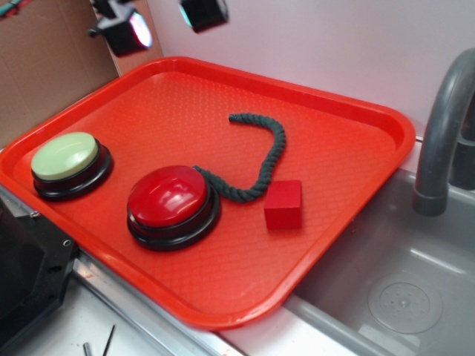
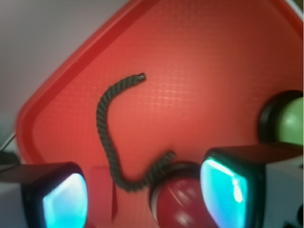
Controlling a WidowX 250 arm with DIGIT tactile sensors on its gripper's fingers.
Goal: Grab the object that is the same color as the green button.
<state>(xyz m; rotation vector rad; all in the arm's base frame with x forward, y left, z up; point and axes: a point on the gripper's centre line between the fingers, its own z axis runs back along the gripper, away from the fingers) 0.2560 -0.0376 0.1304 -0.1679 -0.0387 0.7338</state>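
Observation:
The dark green twisted rope (image 1: 275, 152) lies curved on the red tray (image 1: 185, 96), one end touching the red button's base. In the wrist view the rope (image 2: 102, 109) runs from mid-frame down between my fingers. The green button (image 1: 65, 156), a pale green dome on a black base, sits at the tray's left; the wrist view shows it at the right edge (image 2: 290, 121). My gripper (image 1: 165, 21) is open and empty, high above the tray's far edge. In the wrist view the gripper (image 2: 145, 194) frames the rope's lower bend.
A red-domed button (image 1: 167, 194) and a red cube (image 1: 283, 204) sit by the rope's near end. A grey sink (image 1: 401, 297) with a grey faucet (image 1: 445, 126) is on the right. Cardboard (image 1: 44, 59) stands at the back left, a black block (image 1: 30, 274) at the front left.

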